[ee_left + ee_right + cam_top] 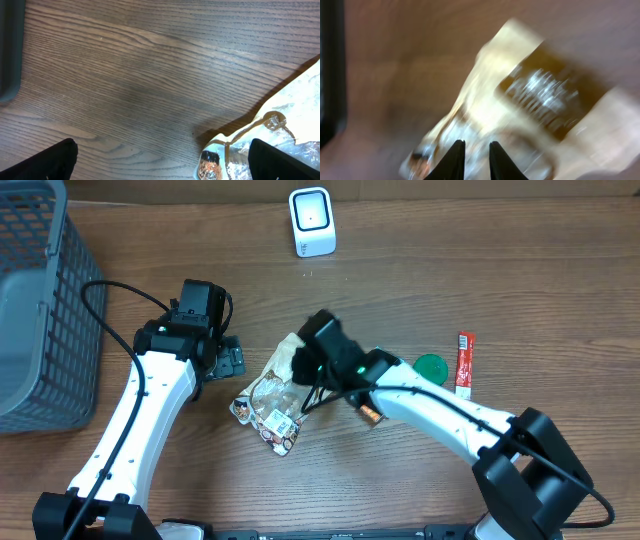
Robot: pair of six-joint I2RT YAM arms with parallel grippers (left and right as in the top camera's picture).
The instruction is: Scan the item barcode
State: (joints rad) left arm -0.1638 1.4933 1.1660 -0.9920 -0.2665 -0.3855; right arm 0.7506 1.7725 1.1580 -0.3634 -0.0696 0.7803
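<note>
A crinkled cream and brown snack packet (pixel 268 402) lies flat on the wooden table, with a small white label near its lower end. My right gripper (pixel 300 370) hovers over its upper end. In the blurred right wrist view the gripper (pixel 472 142) has its jaws a narrow gap apart over the packet (pixel 520 100); any pinch on the wrapper is lost in the blur. Just left of the packet, my left gripper (pixel 232 360) stands wide open. Its wrist view shows the gripper (pixel 162 150) over bare wood, with the packet (pixel 280 130) beside the right finger. The white barcode scanner (pixel 312 222) stands at the back.
A grey mesh basket (pixel 40 300) fills the far left. A green round lid (pixel 431 367) and a red stick packet (pixel 464 360) lie just beyond the right arm. A small brown item (pixel 370 415) shows under that arm.
</note>
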